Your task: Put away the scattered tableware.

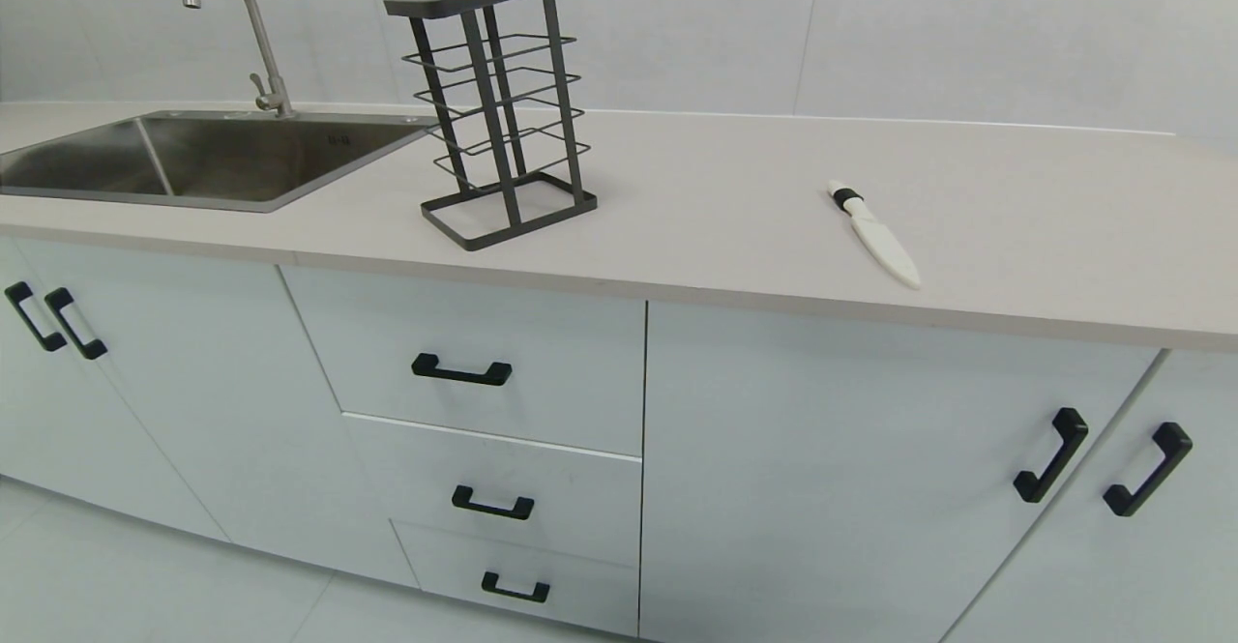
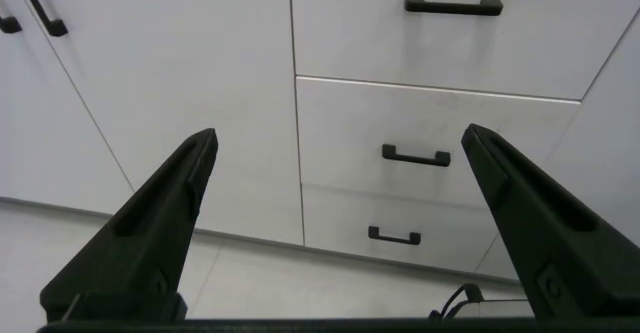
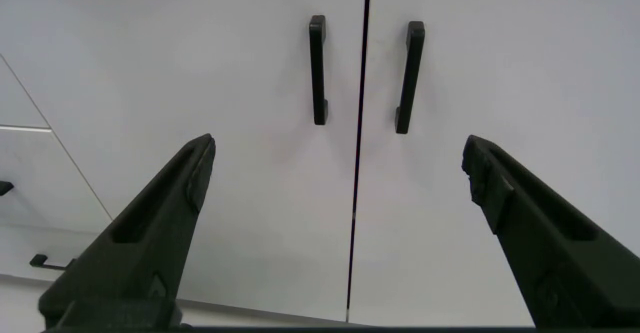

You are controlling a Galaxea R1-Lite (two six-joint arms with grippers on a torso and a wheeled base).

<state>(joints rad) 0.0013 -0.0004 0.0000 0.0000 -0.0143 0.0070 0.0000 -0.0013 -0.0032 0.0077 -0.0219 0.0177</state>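
Countertop point(image 1: 735, 189): pale, long, runs the full width against a tiled wall.

Cabinets point(image 1: 822, 450): light grey fronts below the counter, with a stack of three drawers point(image 1: 503, 488) in the middle and doors either side, all with black bar handles point(image 1: 461, 370).

Sink point(image 1: 271, 155): steel, sunk into the counter at the robot's far left. A small dark mark on its inner back wall is too small to read.

Rack point(image 1: 491, 111): dark wire frame with a slotted top, upright on the counter just beside the sink's corner.

Faucet point(image 1: 253, 24): curved, steel, behind the sink.

Knife point(image 1: 875, 234): white blade, black band at the handle. It lies flat on the counter to the robot's right, well apart from the rack, tip toward the front edge. No print legible on it.

Left gripper point(image 2: 340, 138): fingers wide apart, holding nothing, facing the drawer stack.

Right gripper point(image 3: 340, 145): fingers wide apart, holding nothing, facing a pair of cabinet doors point(image 3: 250, 173) where two handles flank the seam.
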